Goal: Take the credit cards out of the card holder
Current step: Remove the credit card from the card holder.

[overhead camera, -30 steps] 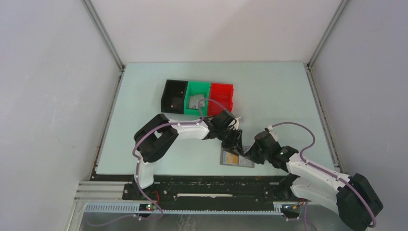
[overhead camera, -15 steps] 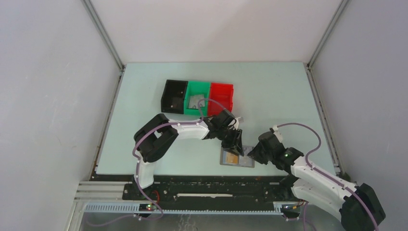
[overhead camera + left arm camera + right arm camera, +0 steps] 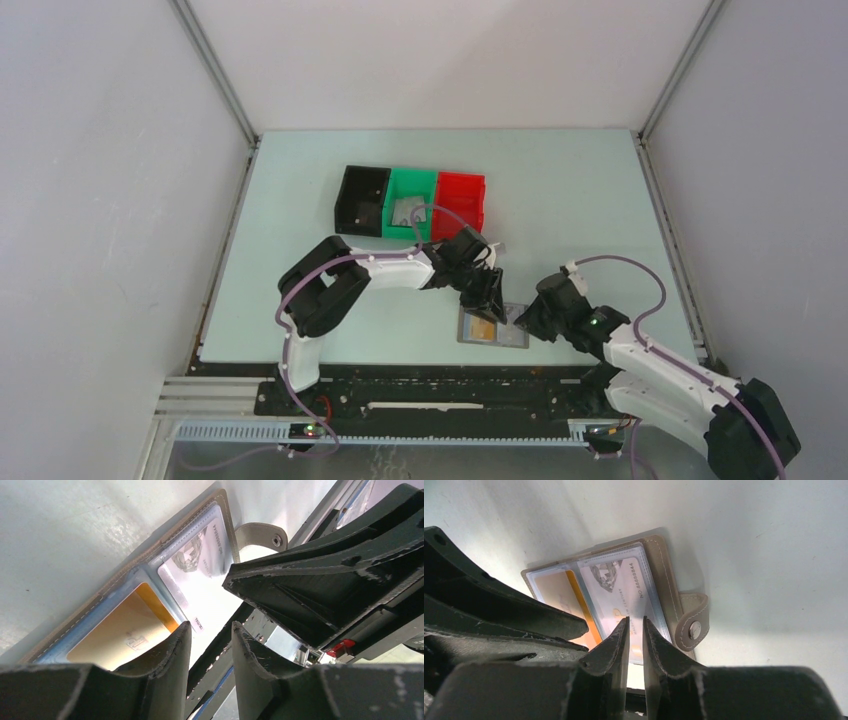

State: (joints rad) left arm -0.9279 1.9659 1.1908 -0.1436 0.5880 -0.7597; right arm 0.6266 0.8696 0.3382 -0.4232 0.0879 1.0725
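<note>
The card holder (image 3: 492, 327) lies open on the bench (image 3: 560, 200) near its front edge, right of centre. Two credit cards (image 3: 624, 587) sit side by side in its pockets. A row of bins (image 3: 412, 203) stands behind it, to the left. The left hand (image 3: 490, 305) is over its back edge, and the right hand (image 3: 520, 322) is over its right side.

Bench (image 3: 560, 180): pale mint-green top, matt and plain, spanning the enclosure from side to side.
Back wall (image 3: 450, 60): bare white panel.
Left wall (image 3: 100, 200): bare grey-white panel, darker than the back.
Right wall (image 3: 770, 180): the same grey-white, also bare.
Corner posts (image 3: 215, 70): silvery metal strips running up where the back wall meets each side wall.
Near edge: a black plate (image 3: 430, 395), with a slotted metal rail (image 3: 400, 432) below it.
Light: even and diffuse, with soft shadows on the bench.
</note>
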